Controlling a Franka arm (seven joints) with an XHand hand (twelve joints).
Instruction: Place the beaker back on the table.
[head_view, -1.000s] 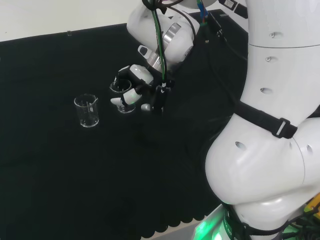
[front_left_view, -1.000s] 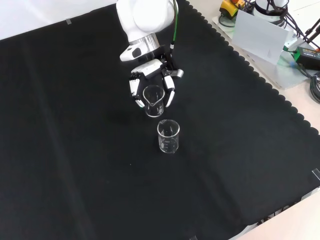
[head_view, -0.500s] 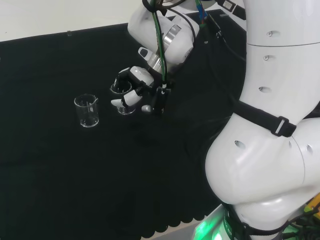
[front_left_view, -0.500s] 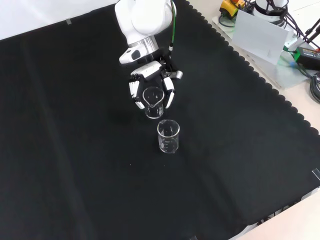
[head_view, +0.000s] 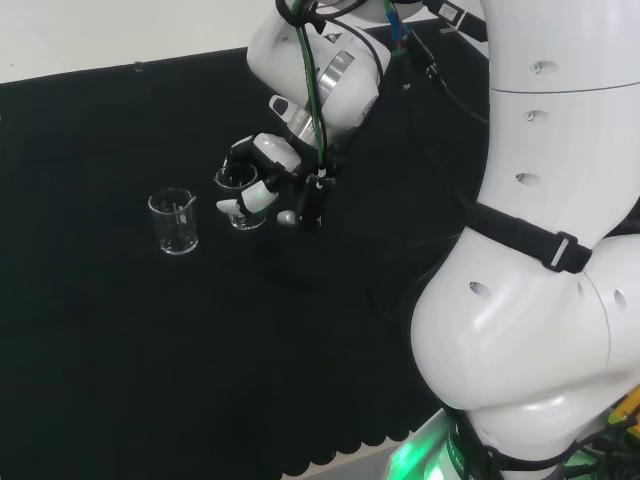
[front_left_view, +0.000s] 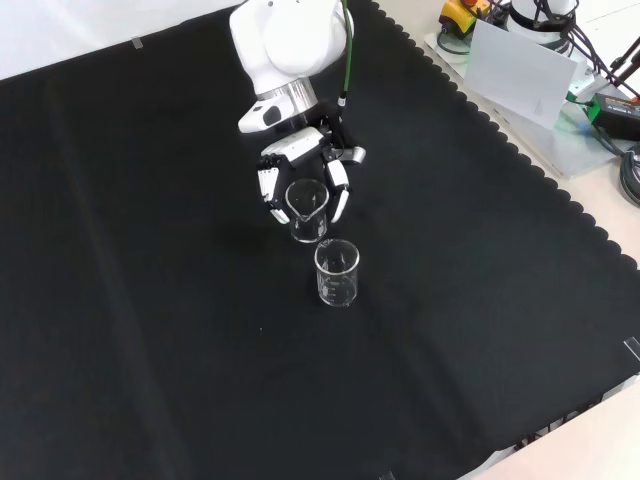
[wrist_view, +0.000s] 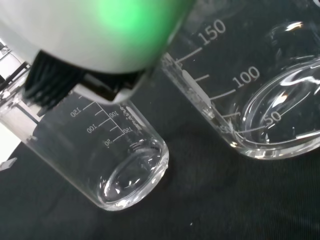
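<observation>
The arm (head_view: 540, 250) is the largest item on record; one arm, its white links occupying the right of the head view. Against the pictures of a second ago its wrist has shifted slightly to the left in the head view, which reads as slightly nearer in the front view, carrying the hand and its load with it. The drift is small.

The surface (front_left_view: 130, 300), one bench under black cloth, carries the ware.

The hand (front_left_view: 300, 170), one in number, has its fingers (front_left_view: 339, 193) curled round the held beaker (front_left_view: 307, 210), with white fingertips on both sides of the glass in the front view. That closure looks unchanged across the second.

Beakers: two counted, both clear glass with printed graduations, both apparently empty. The held beaker stands upright within the hand, about mid-surface. Its base does not yet touch the cloth; its foot (head_view: 243, 218) is still a few centimetres above it. The second beaker (front_left_view: 337, 273) stands free, just nearer the front camera than the held one, and to the left of it in the head view (head_view: 173, 222). The gap between the two has narrowed a little. The wrist view shows both glass bases (wrist_view: 131, 180) close together over the cloth.

Assessment: the placement is still under way. The beaker is still held in the air, being slowly lowered, release not yet made. The chief risk is the neighbouring beaker being nudged as the held one comes down.
</observation>
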